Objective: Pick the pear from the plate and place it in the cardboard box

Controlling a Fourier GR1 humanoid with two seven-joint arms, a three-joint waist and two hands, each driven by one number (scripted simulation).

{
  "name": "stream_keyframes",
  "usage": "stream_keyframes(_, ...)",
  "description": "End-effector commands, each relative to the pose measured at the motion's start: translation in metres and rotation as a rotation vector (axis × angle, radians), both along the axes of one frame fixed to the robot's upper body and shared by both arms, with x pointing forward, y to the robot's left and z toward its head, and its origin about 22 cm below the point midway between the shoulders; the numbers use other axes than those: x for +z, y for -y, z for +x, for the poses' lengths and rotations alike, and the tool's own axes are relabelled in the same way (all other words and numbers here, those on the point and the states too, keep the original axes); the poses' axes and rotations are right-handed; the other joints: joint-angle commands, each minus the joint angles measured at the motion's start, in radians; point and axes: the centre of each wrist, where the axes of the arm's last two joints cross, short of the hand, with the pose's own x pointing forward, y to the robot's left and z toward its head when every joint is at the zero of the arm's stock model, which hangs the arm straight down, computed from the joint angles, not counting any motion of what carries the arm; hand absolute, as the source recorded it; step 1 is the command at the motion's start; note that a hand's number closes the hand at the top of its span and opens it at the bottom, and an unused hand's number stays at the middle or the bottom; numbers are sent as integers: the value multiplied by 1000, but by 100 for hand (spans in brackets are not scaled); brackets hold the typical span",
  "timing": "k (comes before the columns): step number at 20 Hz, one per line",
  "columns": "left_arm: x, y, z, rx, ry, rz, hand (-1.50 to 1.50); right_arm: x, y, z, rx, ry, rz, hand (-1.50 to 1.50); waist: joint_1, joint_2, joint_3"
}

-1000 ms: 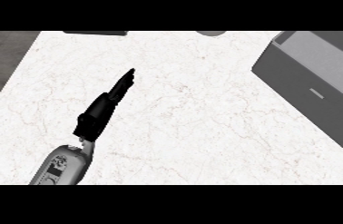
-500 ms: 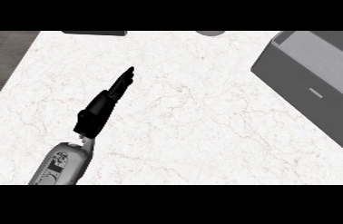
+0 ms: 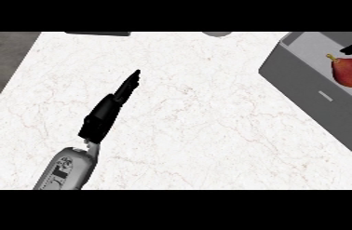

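We see the white marbled bench with the left hand stretched flat above its left half, fingers straight and together, holding nothing. At the bench's right edge sits a grey box-shaped container with a slot in its side; inside it, cut off by the view's edge, lies a red rounded fruit, probably the pear. A small dark shape just above it may be the right hand, but we cannot tell.
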Motion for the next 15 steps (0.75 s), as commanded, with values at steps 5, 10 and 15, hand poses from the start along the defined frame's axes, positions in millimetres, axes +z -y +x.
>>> stream_keyframes(5,-3,4,0,-2,-1,-13,0,-30,-8,7,81,-112,250,-150,5,9,4)
stream_keyframes(10,13,-1,4,0,8,-8,0,-11,7,4,45,-75,562,-150,-1,4,6)
stream_keyframes(15,3,-6,-1,6,2,-12,0,-9,20,-4,-15,-135,754,-150,9,12,6)
